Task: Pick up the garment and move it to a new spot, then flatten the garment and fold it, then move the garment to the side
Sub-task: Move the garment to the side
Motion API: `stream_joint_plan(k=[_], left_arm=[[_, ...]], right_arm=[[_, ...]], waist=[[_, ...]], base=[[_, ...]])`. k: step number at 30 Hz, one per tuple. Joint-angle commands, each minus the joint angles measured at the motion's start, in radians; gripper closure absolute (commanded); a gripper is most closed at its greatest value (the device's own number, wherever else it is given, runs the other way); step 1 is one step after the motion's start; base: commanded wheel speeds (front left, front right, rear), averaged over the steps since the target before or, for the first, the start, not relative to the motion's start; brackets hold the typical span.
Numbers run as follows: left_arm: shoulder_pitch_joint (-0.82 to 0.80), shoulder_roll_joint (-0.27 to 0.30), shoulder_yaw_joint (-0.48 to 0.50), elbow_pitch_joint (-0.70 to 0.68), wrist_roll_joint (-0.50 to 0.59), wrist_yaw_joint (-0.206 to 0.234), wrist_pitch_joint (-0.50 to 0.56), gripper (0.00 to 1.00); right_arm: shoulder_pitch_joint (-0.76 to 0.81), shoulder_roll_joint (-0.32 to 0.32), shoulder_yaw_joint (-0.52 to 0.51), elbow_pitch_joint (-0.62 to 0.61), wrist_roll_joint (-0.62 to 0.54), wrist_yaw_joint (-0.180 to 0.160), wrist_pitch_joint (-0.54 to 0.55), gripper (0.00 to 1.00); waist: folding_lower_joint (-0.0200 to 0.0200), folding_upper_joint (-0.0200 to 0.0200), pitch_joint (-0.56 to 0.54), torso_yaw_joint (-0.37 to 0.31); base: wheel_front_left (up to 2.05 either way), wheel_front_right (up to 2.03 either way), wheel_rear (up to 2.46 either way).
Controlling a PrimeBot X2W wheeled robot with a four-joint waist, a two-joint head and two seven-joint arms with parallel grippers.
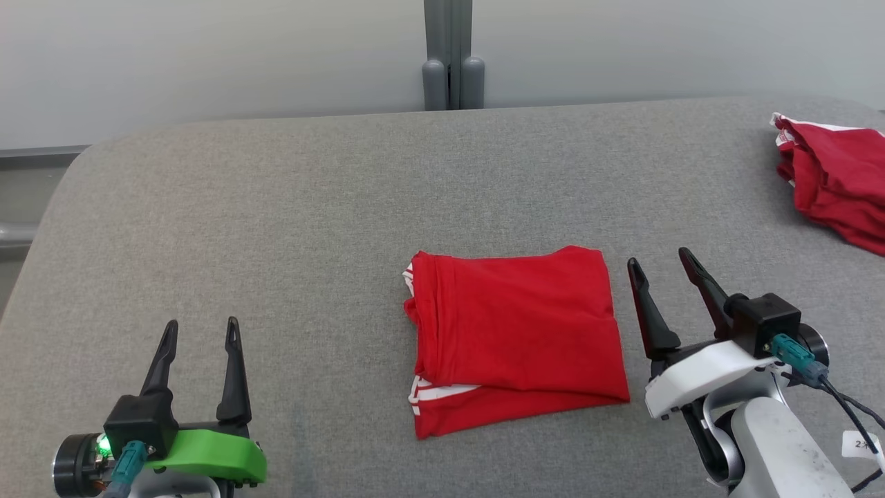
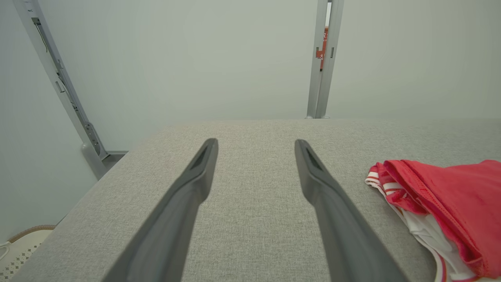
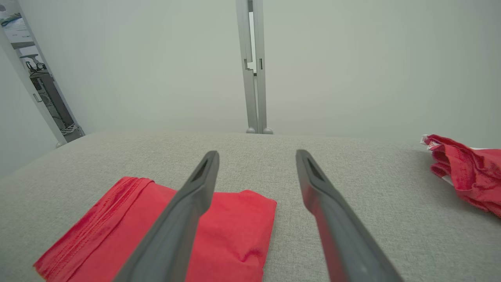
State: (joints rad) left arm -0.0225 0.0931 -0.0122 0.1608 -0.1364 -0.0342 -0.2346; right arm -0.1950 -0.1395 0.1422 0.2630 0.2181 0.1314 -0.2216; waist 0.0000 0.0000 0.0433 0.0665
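A red garment with white trim (image 1: 515,335) lies folded into a neat rectangle in the middle of the grey padded table (image 1: 276,221). Its edge shows at the right of the left wrist view (image 2: 450,203) and at the lower left of the right wrist view (image 3: 156,231). My right gripper (image 1: 662,261) stands open just right of the garment, fingers apart and holding nothing. My left gripper (image 1: 202,325) is open too, well left of the garment near the table's front edge, with nothing between its fingers.
A second red garment (image 1: 836,180) lies in a loose heap at the table's far right edge, also seen in the right wrist view (image 3: 465,172). A grey post (image 1: 451,55) stands behind the table against the pale wall.
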Motion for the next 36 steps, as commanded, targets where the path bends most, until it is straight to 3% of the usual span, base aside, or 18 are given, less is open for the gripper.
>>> stream_joint_plan(k=[1,18,30,31,32,36], left_arm=[[-0.016,0.001,-0.004,0.001,-0.007,0.004,-0.006,0.00],[-0.067,-0.012,-0.041,0.024,-0.018,0.014,-0.022,0.00],[-0.106,-0.019,-0.051,0.046,-0.022,0.018,-0.031,0.00],[-0.108,-0.020,-0.053,0.049,-0.023,0.019,-0.032,0.00],[-0.111,-0.021,-0.055,0.051,-0.023,0.018,-0.032,0.00],[-0.128,-0.025,-0.062,0.050,-0.024,0.020,-0.031,0.00]], right_arm=[[-0.020,-0.005,0.004,0.026,-0.004,-0.002,0.011,0.00],[-0.201,0.014,0.058,0.424,0.019,-0.002,-0.012,0.00],[-0.227,0.062,0.075,0.645,0.054,-0.002,-0.031,0.00],[-0.231,0.068,0.085,0.658,0.060,-0.002,-0.031,0.78],[-0.235,0.072,0.094,0.667,0.066,-0.001,-0.031,1.00],[-0.278,0.071,0.111,0.681,0.080,-0.002,-0.032,1.00]], waist=[[0.0000,0.0000,0.007,0.008],[0.0000,0.0000,0.095,0.060],[0.0000,0.0000,0.152,0.068],[0.0000,0.0000,0.155,0.068],[0.0000,0.0000,0.157,0.067],[0.0000,0.0000,0.173,0.065]], base=[[0.00,0.00,0.00],[0.00,0.00,0.00],[0.00,0.00,0.00],[0.00,0.00,0.00],[0.00,0.00,0.00],[0.00,0.00,0.00]])
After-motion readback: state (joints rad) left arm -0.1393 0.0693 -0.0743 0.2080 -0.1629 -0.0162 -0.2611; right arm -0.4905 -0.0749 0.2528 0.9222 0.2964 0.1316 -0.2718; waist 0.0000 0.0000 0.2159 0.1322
